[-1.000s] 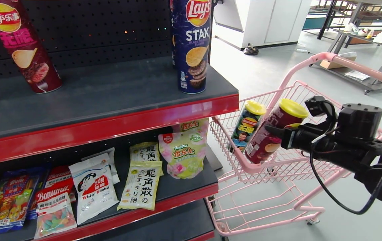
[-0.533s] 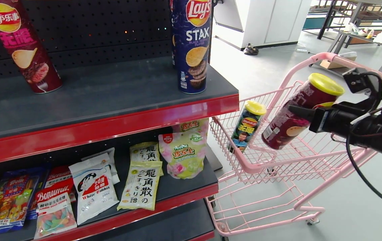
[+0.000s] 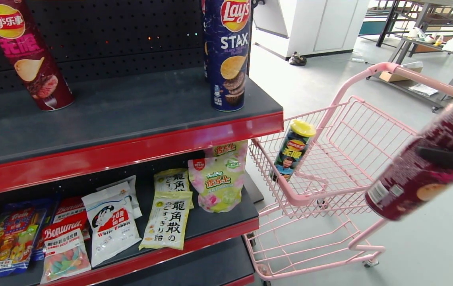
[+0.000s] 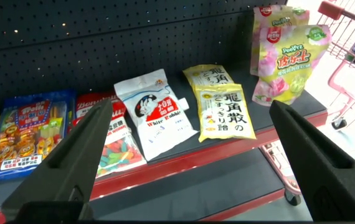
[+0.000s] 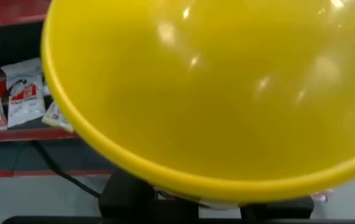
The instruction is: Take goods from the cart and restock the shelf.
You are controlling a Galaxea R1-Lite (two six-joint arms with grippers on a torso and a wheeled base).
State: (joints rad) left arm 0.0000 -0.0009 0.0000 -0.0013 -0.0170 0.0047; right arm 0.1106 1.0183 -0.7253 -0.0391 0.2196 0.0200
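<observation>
Now the right end effector (image 3: 437, 157) is clamping the tilted chip can (image 3: 409, 188) around its middle, holding it clear of the cart (image 3: 332, 195) (likely a light, stiff, slick tube, crushable under hard squeezing).

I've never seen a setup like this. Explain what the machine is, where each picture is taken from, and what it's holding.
This is a two-armed robot restocking a shelf. The wide picture is from its head camera; the others are from wrist cameras. Its right gripper holds a dark red chip can, tilted, near the pink cart, where a smaller can stands. The held can's yellow lid shows close up in the right wrist picture. The left gripper is open, facing snack bags on the lower shelf. Three tall cans stand above.
</observation>
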